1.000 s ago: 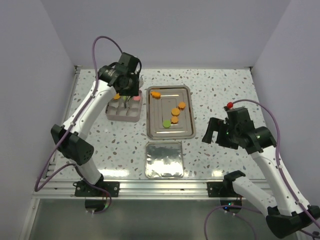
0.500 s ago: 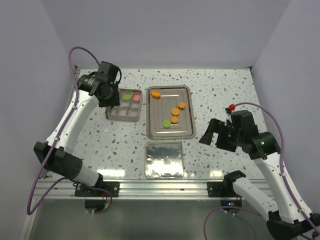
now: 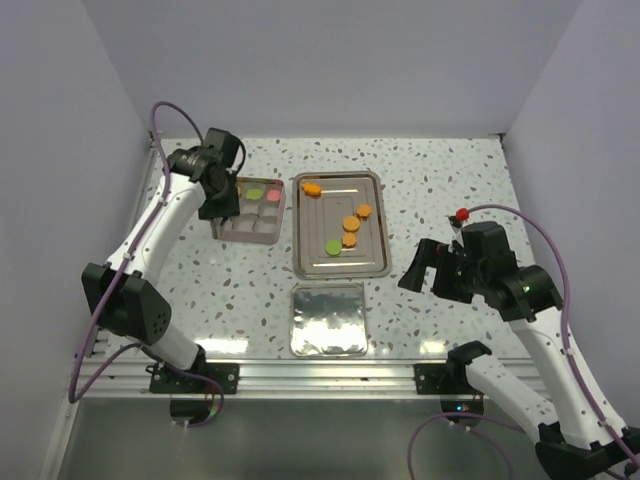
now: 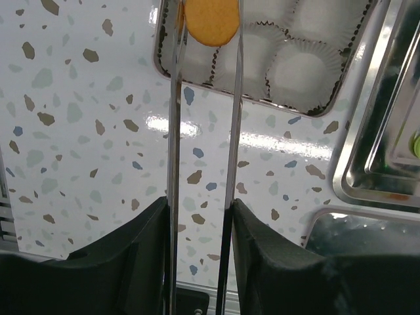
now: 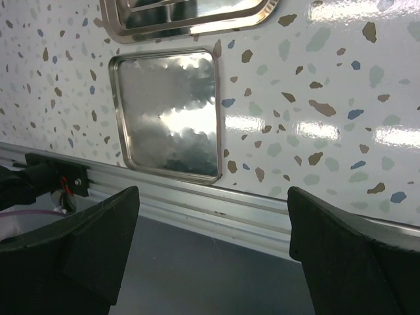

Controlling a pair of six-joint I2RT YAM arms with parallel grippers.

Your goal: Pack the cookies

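Note:
My left gripper (image 3: 222, 200) (image 4: 200, 207) is shut on a pair of metal tongs (image 4: 172, 131). The tong tips pinch one orange cookie (image 4: 211, 20) over the left end of the compartment box (image 3: 250, 228) (image 4: 262, 102), which is lined with white paper cups. A green cookie (image 3: 255, 192) and a pink cookie (image 3: 272, 196) lie in the box. Several orange cookies (image 3: 350, 223) and a green cookie (image 3: 333, 247) sit on the steel tray (image 3: 340, 265). My right gripper (image 3: 420, 268) (image 5: 213, 193) stands open and empty, right of the tray.
A square metal lid (image 3: 327, 320) (image 5: 167, 111) lies near the table's front edge, below the tray. The aluminium front rail (image 5: 216, 203) runs along the table's front edge. A corner of the tray (image 4: 367, 157) is close to the right of the tongs.
My left arm swung left from above the box's middle to its left end, carrying the tongs and the orange cookie. The right arm shifted only slightly.

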